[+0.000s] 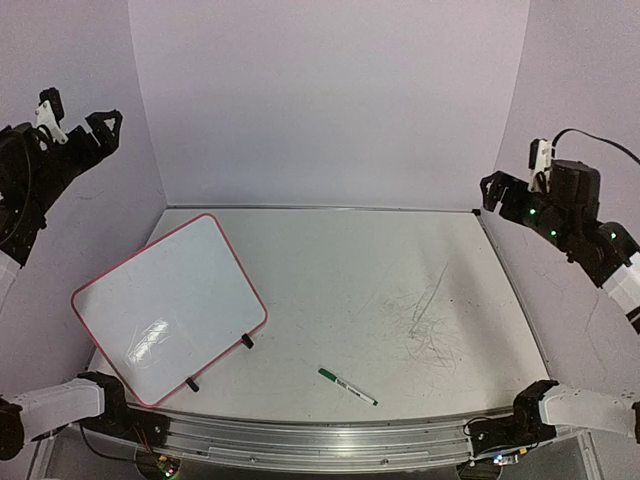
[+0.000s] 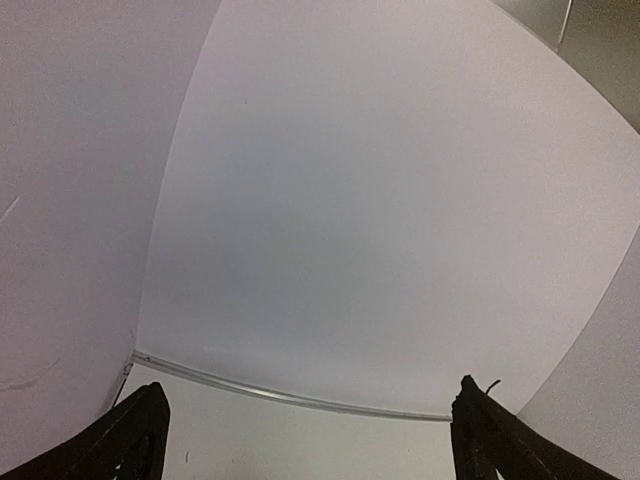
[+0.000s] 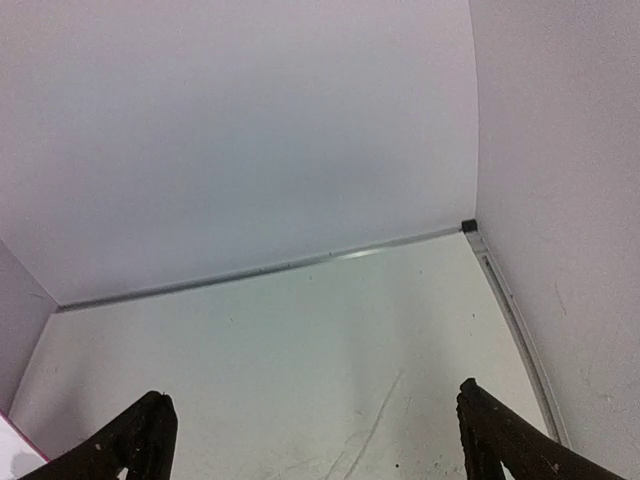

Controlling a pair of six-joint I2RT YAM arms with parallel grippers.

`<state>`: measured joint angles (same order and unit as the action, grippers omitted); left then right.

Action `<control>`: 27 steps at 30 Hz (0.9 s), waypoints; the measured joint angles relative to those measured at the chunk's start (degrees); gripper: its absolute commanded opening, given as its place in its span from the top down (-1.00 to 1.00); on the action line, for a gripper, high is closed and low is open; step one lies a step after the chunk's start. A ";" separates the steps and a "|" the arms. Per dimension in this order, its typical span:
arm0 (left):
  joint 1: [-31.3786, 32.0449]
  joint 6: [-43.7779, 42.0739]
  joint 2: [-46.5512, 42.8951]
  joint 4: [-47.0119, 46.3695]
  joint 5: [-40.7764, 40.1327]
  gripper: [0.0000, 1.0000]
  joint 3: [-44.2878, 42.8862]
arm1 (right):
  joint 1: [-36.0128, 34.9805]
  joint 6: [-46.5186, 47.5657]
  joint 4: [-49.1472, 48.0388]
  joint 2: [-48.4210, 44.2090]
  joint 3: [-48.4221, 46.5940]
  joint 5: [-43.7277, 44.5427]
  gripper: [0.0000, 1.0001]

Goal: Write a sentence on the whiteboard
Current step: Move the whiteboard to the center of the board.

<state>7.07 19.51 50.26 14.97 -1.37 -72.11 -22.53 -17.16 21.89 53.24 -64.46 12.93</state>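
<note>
a green marker [image 1: 347,386] lies flat near the near edge of the table [image 1: 350,250], about midway along it, touching nothing. the whiteboard [image 1: 170,305] lies towards the near left corner, turned askew to the edges. its two black clip feet [image 1: 247,341] are on the side facing the marker, and its glossy face catches a glare. grey scratches [image 1: 430,320] mark the right half of the surface. the left gripper [image 1: 78,115] hangs high over the left edge with its fingers [image 2: 130,440] spread wide, holding nothing. the right gripper [image 1: 512,182] is raised near the far right corner, its fingers [image 3: 140,440] equally wide apart and empty.
</note>
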 measured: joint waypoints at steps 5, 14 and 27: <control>0.00 -0.13 1.25 2.73 2.71 -0.99 -0.02 | 0.00 0.10 -0.16 3.70 2.05 0.35 -0.96; 0.00 -1.59 1.81 6.92 6.02 -0.99 -1.42 | -0.96 0.45 -5.68 13.69 4.02 -14.85 -0.97; 0.00 -4.31 2.40 11.04 9.62 -0.99 -3.65 | -30.73 -0.86 -16.59 38.61 1.31 -20.49 -0.91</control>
<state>7.07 15.20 52.66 26.01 8.24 -75.76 -53.26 -18.02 5.29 91.84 -63.15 -7.56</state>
